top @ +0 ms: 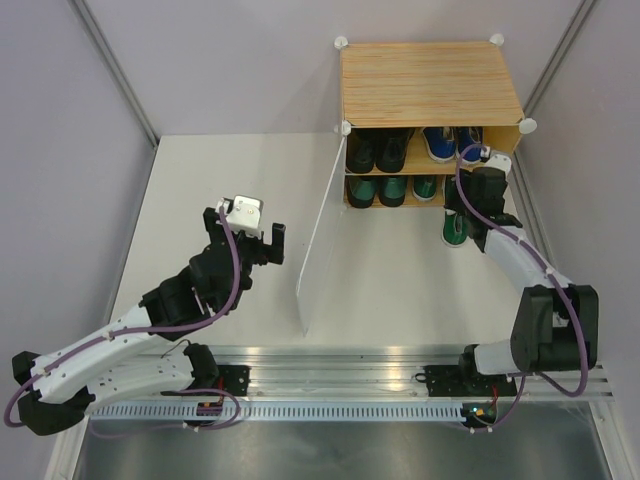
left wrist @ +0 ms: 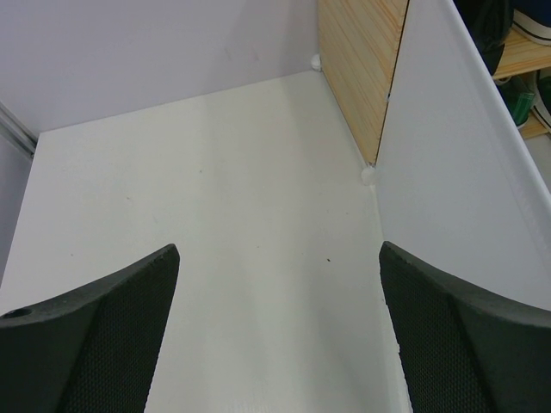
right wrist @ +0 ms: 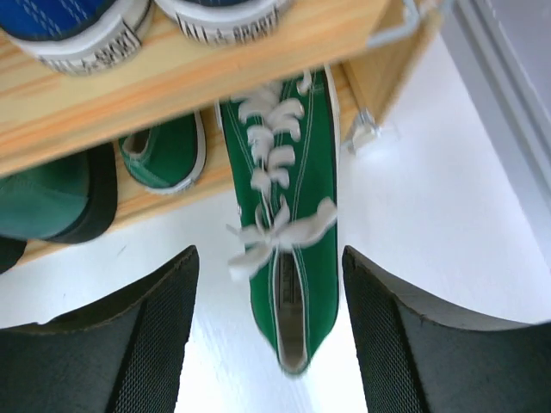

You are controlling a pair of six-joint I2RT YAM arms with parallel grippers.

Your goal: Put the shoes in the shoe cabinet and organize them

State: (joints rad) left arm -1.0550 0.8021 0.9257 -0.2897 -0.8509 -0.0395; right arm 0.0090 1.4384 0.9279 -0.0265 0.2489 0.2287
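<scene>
Green canvas sneaker (right wrist: 288,215) lies toe-in at shoe cabinet (top: 430,85) lower shelf, heel out on table (top: 390,270). Right hand (right wrist: 269,262) spread astride it. Light, soft upper: pinch likely best across stiffer heel sides. Left hand (left wrist: 280,254) spread, empty, beside cabinet door (top: 318,250).

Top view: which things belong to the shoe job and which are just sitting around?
Job: shoe cabinet, door panel open; black shoes and blue sneakers on the top shelf; dark green shoes and one green sneaker below; second green sneaker at the lower shelf's mouth, right gripper open around it.
Not job: table, mounting rail; left gripper open, empty.
</scene>
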